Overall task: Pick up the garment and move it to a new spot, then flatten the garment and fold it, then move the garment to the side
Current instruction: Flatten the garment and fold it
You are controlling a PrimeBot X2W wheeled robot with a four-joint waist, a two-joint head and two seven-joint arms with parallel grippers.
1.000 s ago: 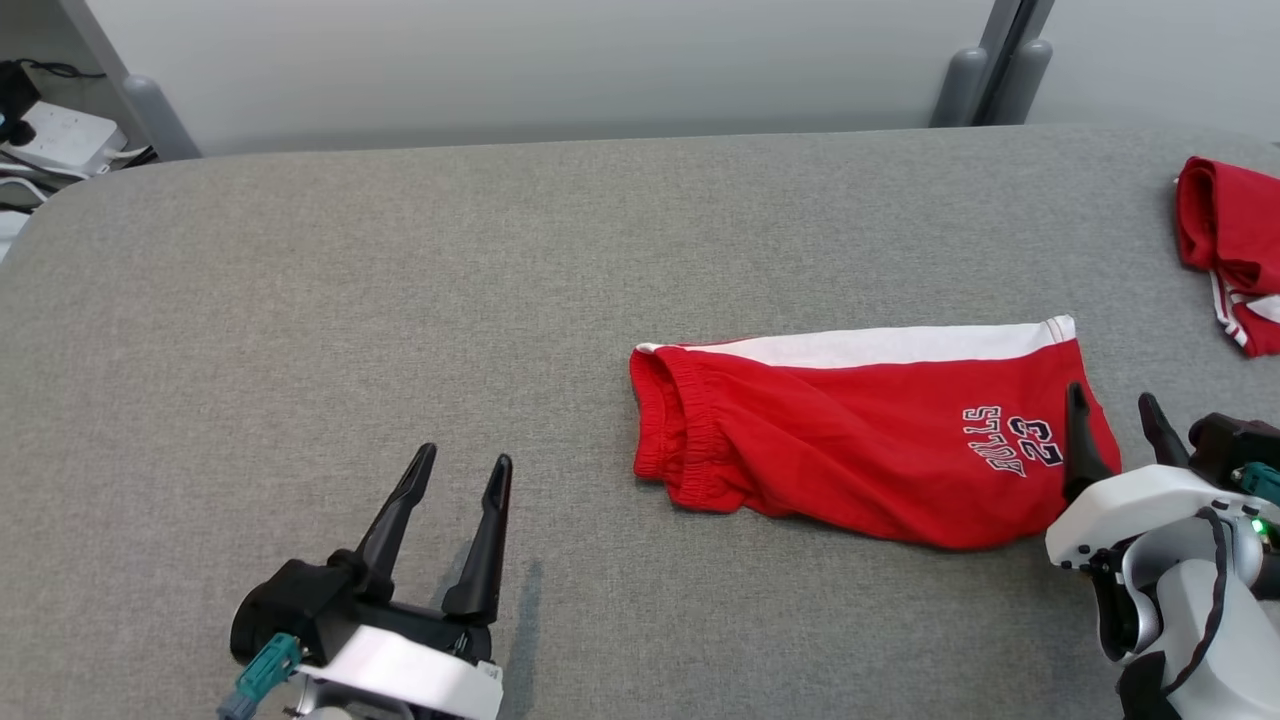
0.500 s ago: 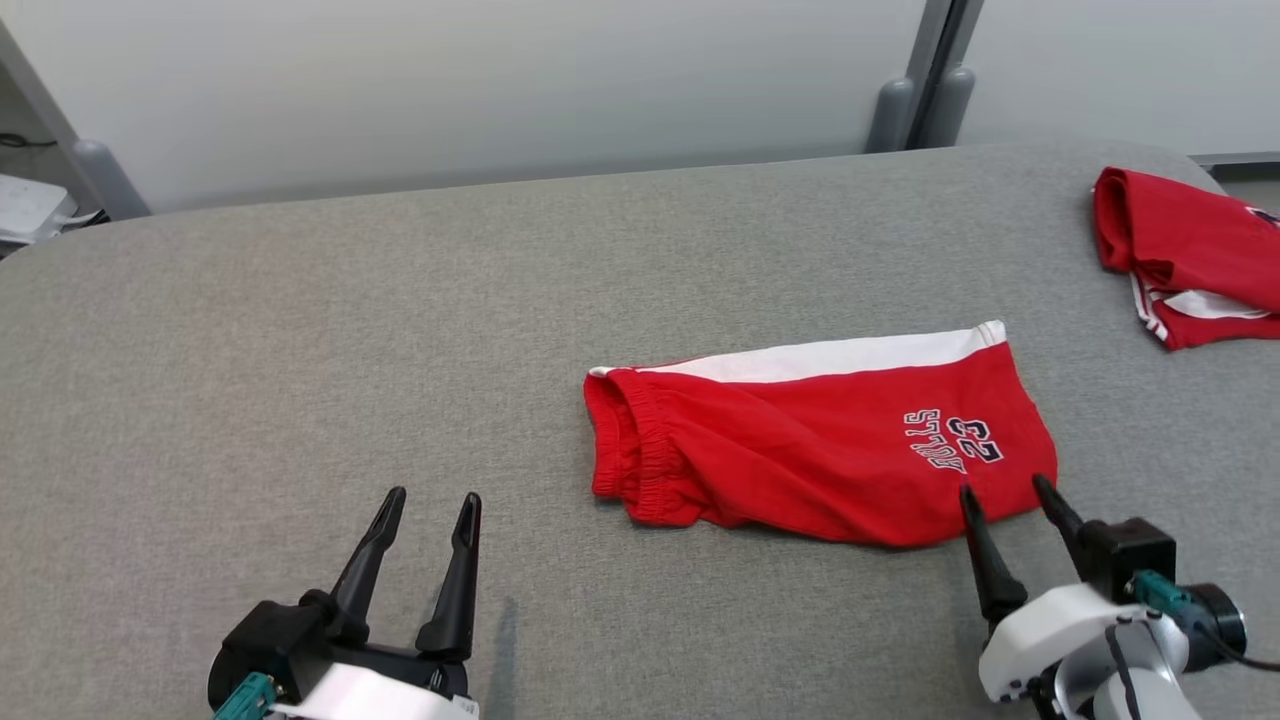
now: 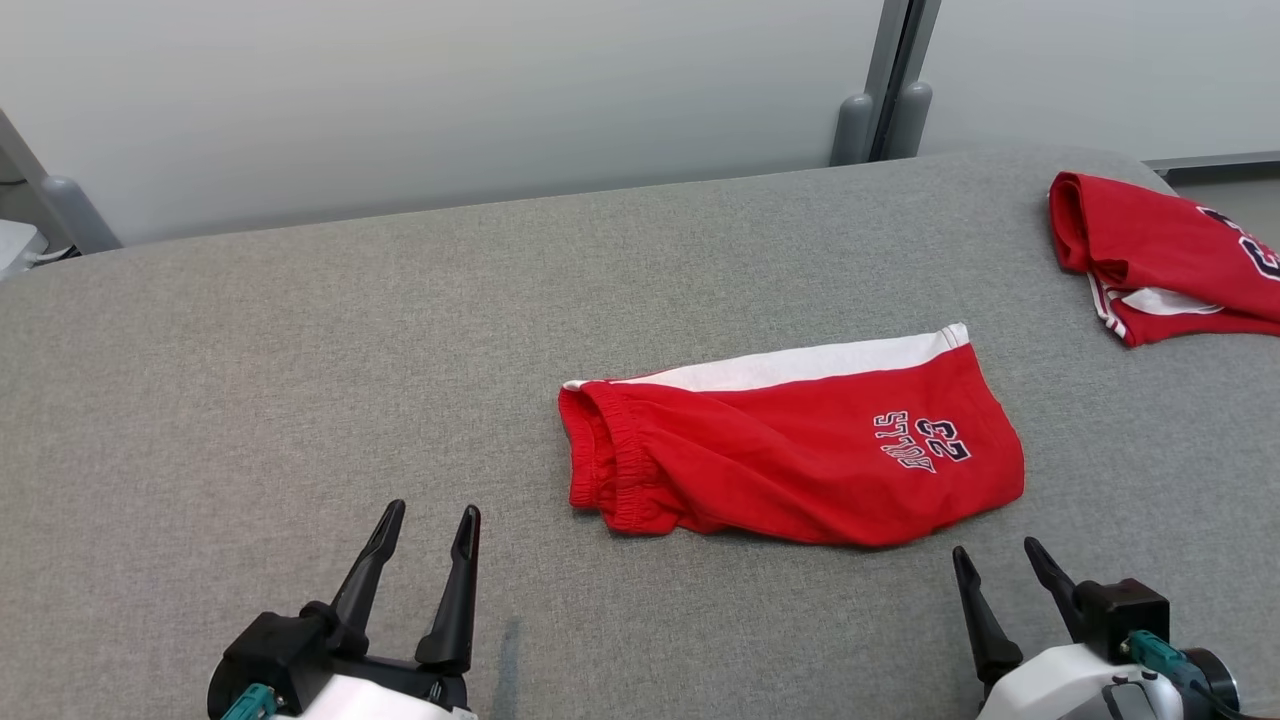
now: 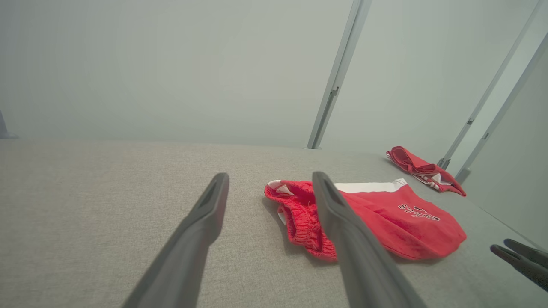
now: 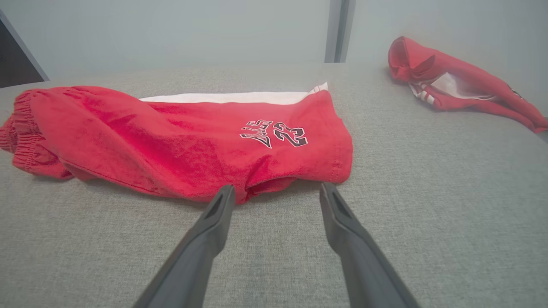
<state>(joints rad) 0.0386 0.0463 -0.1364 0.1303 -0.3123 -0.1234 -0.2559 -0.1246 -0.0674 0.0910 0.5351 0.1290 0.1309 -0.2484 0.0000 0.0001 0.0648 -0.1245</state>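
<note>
Right fingers (image 5: 209, 233) just short of garment (image 5: 171, 137)

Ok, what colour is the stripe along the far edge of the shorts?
White stripe on red shorts; clearest in the right wrist view.

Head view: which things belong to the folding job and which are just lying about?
Job: red shorts, folded, in the middle of the table; left gripper and right gripper, both open, holding nothing.
Lying about: second red garment at the table's far right, not being handled; upright post behind the table.
</note>
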